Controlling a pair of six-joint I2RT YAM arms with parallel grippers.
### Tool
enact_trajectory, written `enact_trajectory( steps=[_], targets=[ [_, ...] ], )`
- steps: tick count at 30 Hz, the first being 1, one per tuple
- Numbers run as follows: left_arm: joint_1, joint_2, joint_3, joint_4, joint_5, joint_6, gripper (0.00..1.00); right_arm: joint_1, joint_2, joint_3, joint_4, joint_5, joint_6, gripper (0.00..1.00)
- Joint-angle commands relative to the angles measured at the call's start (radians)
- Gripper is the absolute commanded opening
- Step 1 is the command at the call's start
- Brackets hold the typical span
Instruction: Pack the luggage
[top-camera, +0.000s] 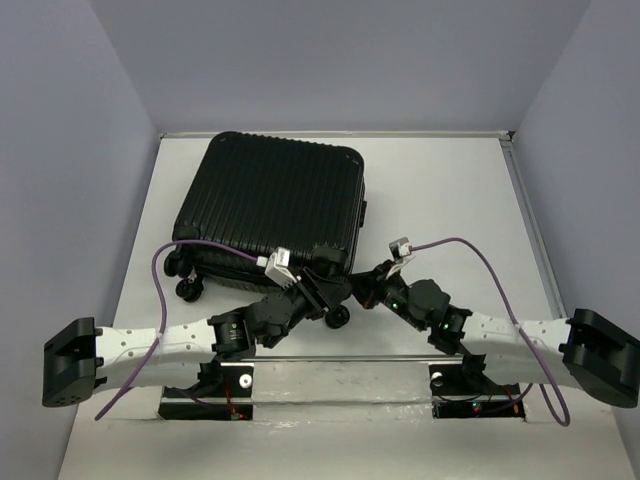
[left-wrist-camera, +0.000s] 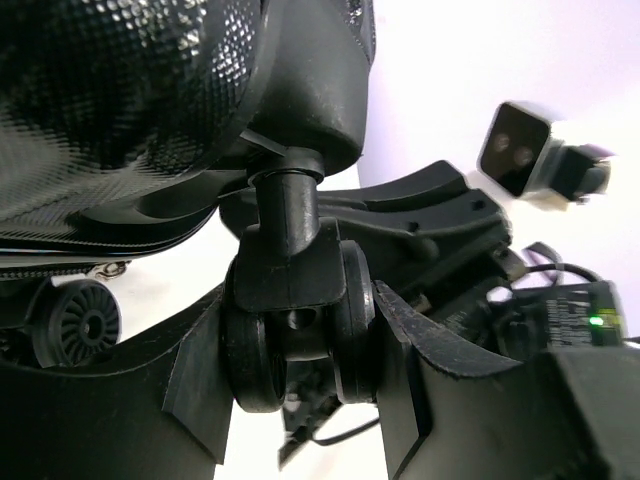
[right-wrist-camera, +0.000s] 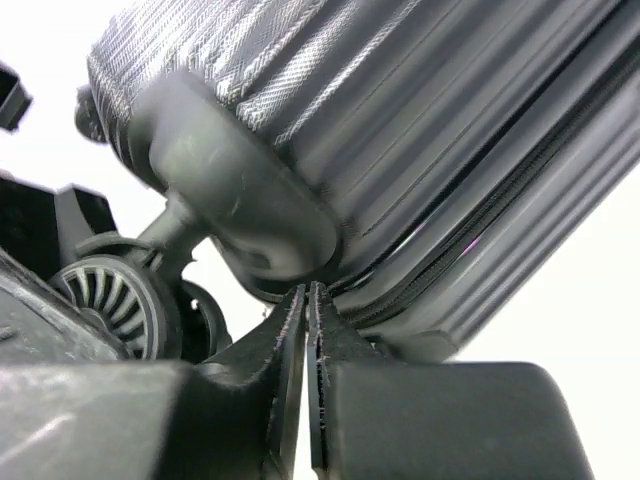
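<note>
Luggage is shut and lying flat, ribbed shell up, on the far-left part of the table. Its back end sits close to the far edge and its wheel end faces the near edge. Both arms meet at its near right corner. Left gripper is on that corner's caster wheel. In the left wrist view the twin wheel hangs on its stem under the shell, and a finger presses against each outer disc. So the jaws are part-way in, clamped on the wheel. Right gripper comes in from the right, just beside the left one. In the right wrist view its fingers are pressed together with only a hairline slit and nothing visible between them. Its tips sit right against the underside of the corner, where the wheel housing meets the zipper seam. They pinch nothing there. The same view shows a spoked wheel just left of the tips. Two more casters are at the near left corner, well apart from both grippers. A purple cable loops off the left arm past those casters, and another arcs over the right arm. The right wrist camera shows in the left wrist view, above the right arm's black housing.
</note>
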Motion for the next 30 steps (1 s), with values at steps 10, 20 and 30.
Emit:
enact_trajectory(
  steps=[10, 20, 30],
  targets=[
    [0.001, 0.0, 0.098, 0.109, -0.015, 0.052, 0.06, 0.041, 0.198, 0.043, 0.168, -0.177, -0.008, 0.53],
    [0.001, 0.006, 0.087, 0.146, 0.018, 0.028, 0.06, 0.075, 0.298, 0.084, 0.258, -0.146, -0.018, 0.57],
    [0.0, 0.043, 0.086, 0.245, 0.073, -0.001, 0.06, 0.084, 0.4, 0.104, 0.452, -0.129, -0.006, 0.58]
  ],
)
